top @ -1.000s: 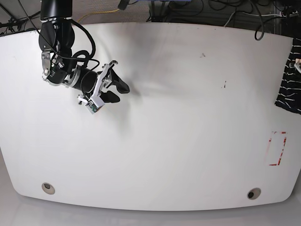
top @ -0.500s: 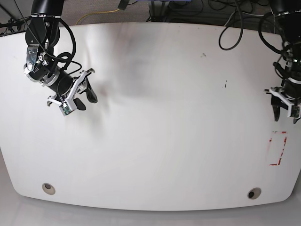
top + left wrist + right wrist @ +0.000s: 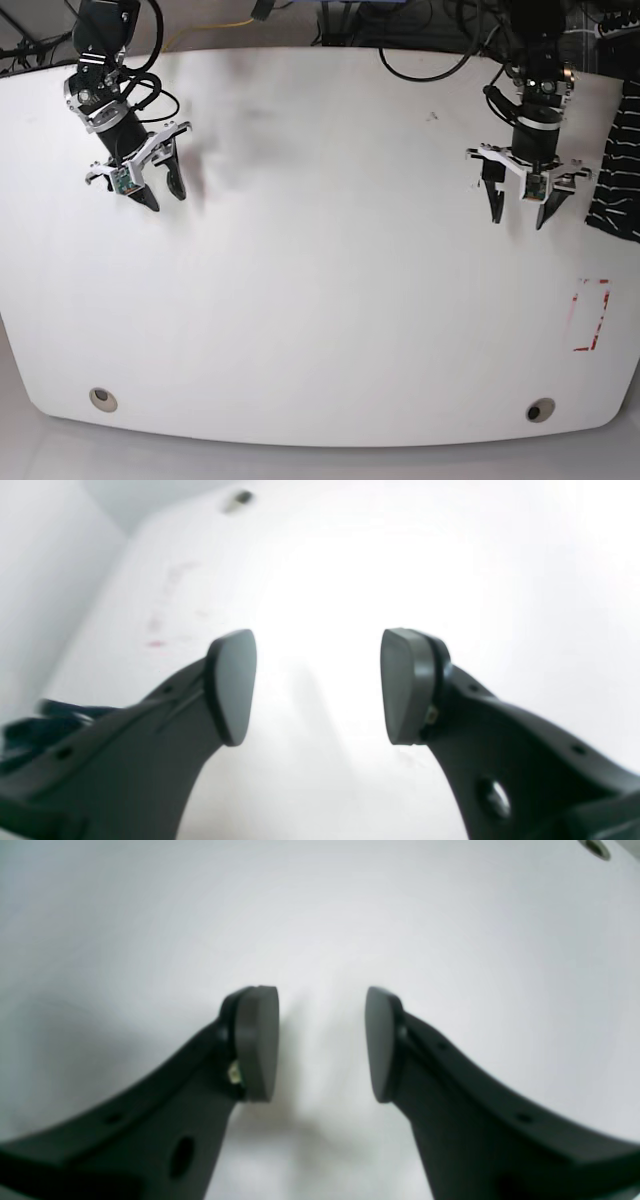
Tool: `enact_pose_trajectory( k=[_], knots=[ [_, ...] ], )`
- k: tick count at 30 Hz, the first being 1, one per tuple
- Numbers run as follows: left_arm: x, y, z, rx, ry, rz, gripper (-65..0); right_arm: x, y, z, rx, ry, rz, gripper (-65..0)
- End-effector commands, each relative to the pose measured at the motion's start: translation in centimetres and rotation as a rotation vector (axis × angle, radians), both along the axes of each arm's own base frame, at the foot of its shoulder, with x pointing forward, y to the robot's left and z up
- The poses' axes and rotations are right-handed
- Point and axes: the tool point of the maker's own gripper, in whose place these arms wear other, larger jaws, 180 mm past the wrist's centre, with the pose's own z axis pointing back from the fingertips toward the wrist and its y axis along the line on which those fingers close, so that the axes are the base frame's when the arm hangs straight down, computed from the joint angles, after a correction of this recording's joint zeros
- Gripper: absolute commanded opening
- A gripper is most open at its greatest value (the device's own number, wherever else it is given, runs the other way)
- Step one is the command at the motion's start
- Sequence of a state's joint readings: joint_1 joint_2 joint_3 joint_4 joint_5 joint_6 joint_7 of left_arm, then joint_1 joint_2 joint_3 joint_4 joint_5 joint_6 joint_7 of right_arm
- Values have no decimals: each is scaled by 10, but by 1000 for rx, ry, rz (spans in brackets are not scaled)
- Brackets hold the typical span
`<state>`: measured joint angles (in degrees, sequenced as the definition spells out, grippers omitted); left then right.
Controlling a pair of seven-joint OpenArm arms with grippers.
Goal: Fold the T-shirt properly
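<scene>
The T-shirt (image 3: 619, 165), black with thin white stripes, shows only as a strip at the far right edge of the base view, on the white table (image 3: 330, 300). In the left wrist view a blurred dark cloth (image 3: 45, 720) shows behind the left finger; I cannot tell if it is the T-shirt. My left gripper (image 3: 519, 218) (image 3: 317, 685) is open and empty, pointing down over the table's right side, left of the T-shirt and apart from it. My right gripper (image 3: 164, 198) (image 3: 320, 1045) is open and empty over the table's far left.
A red rectangle mark (image 3: 588, 315) is on the table near the right edge. Two round holes (image 3: 101, 399) (image 3: 540, 411) sit near the front edge. Cables (image 3: 430, 30) run behind the table's back edge.
My right gripper has moved left and back toward the table's far left. My left arm has moved from the right edge in over the table. The T-shirt shows again at the right edge.
</scene>
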<state>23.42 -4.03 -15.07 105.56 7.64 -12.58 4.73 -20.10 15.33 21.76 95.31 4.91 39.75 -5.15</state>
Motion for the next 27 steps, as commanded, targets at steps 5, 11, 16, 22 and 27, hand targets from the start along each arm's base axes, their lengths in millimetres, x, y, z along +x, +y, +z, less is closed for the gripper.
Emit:
enact_pose_trajectory(
  k=[5,11,16,22,27],
  knots=[
    [-48,-38,-5,-73,50,-33,-401,-41,-8,-7,82,11,-87,-388],
    [-121,-60,-40,-137,243,-24,-404,-93,-3,-15,160,94,-135,-388],
    [-180,-67,-53,-173,352,-5,-406,-140,3,-20,198,188,-154,-388],
    [-233,-70,-57,-193,442,8,-406,-191,15,-16,256,282,-195,-388],
    [-273,-69,-84,-209,567,31,-406,-240,21,-33,254,419,-234,-388]
  ],
)
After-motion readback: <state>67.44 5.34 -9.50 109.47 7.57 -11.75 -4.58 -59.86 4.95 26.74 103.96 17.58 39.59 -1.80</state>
